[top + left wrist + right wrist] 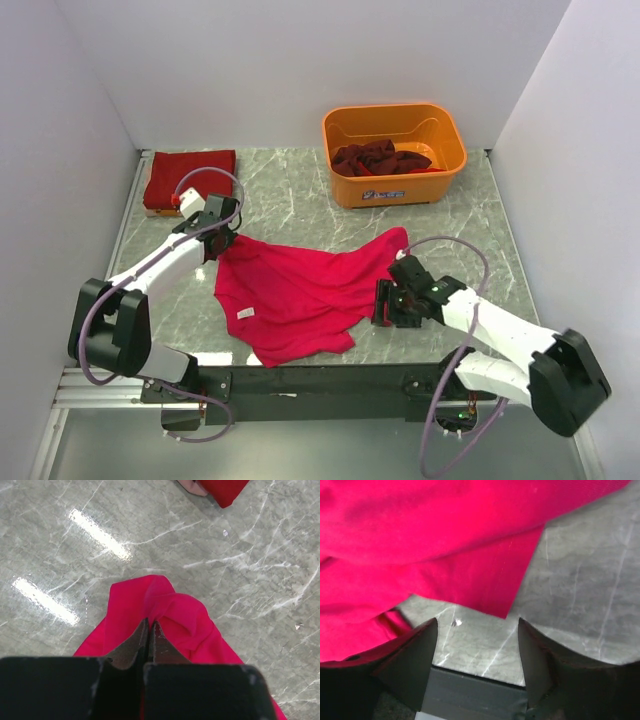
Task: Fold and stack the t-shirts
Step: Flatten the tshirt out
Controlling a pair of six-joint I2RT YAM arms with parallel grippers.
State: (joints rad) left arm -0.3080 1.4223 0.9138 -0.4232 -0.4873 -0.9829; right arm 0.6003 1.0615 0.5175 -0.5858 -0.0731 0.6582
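1. Your left gripper (218,243) is clenched on the pink shirt (290,295). In the left wrist view the jaws stand pressed together, with a bunch of pink cloth pinched at their tips.
2. That grip sits at the shirt's 10 o'clock corner, where the cloth is drawn up into a small peak.
3. Your right gripper (380,303) is released. In the right wrist view its two fingers (427,652) stand well apart, with only bare table (300,200) between them.
4. The right gripper sits at the shirt's 3 o'clock side, fingers pointing toward 9 o'clock. The shirt's edge lies just beyond the fingertips and does not touch them.
5. The pink shirt lies spread and rumpled across the middle of the table. One flap reaches toward 1 o'clock and its lowest part sits near the table's 6 o'clock edge.
6. A small white label shows on the shirt toward its 8 o'clock side.
7. A folded shirt (192,175), dark red, lies flat at the table's 10 o'clock corner, well apart from the pink one.
8. The tub (350,188) stands at 1 o'clock on the table. Maroon shirts (375,158) lie crumpled inside it.
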